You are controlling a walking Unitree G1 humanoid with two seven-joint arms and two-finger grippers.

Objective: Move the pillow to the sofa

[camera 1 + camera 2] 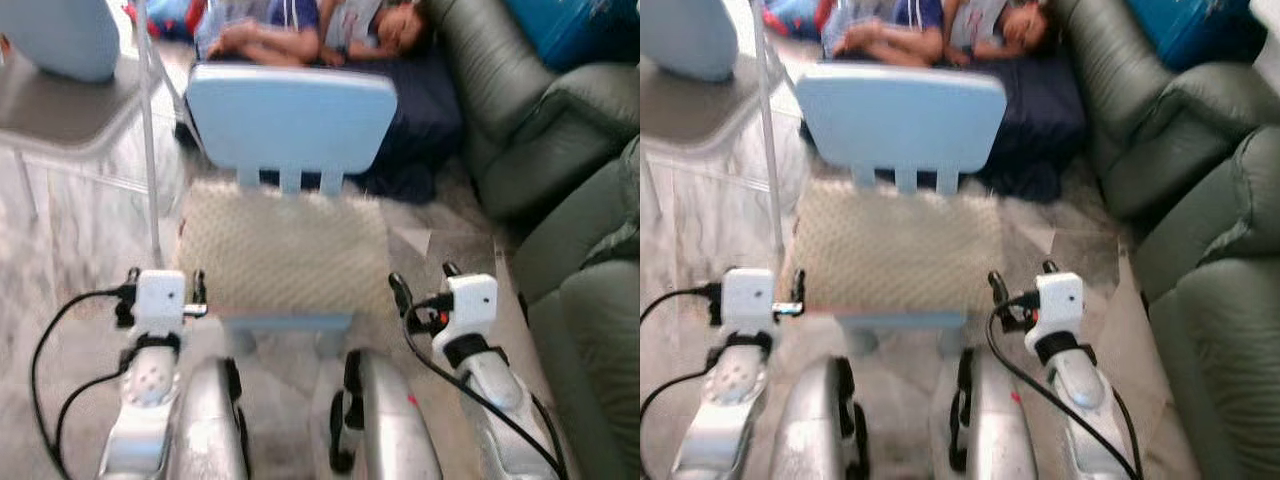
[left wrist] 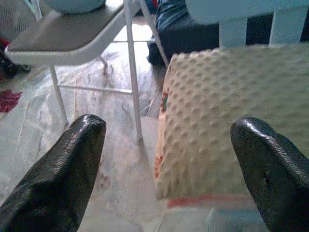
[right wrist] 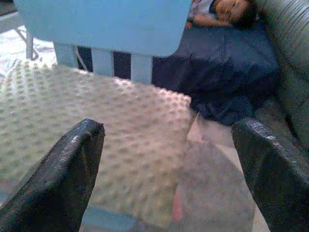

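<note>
A cream, bumpy pillow (image 1: 285, 248) lies flat on the seat of a small light-blue chair (image 1: 290, 115) right in front of me. My left gripper (image 1: 165, 280) is open at the pillow's left front corner; in the left wrist view that corner of the pillow (image 2: 227, 125) sits between its fingers (image 2: 67, 169). At the pillow's right front corner my right gripper (image 1: 425, 282) is open too, and the pillow (image 3: 96, 140) lies just ahead of its fingers (image 3: 63, 179). Neither gripper holds anything. The grey-green sofa (image 1: 585, 250) runs along the right side.
A person (image 1: 320, 25) lies on a dark blue mat (image 1: 420, 100) on the floor behind the chair. A folding chair with thin white legs (image 1: 150, 130) stands at the left. Marble floor (image 1: 440, 250) shows between the blue chair and the sofa.
</note>
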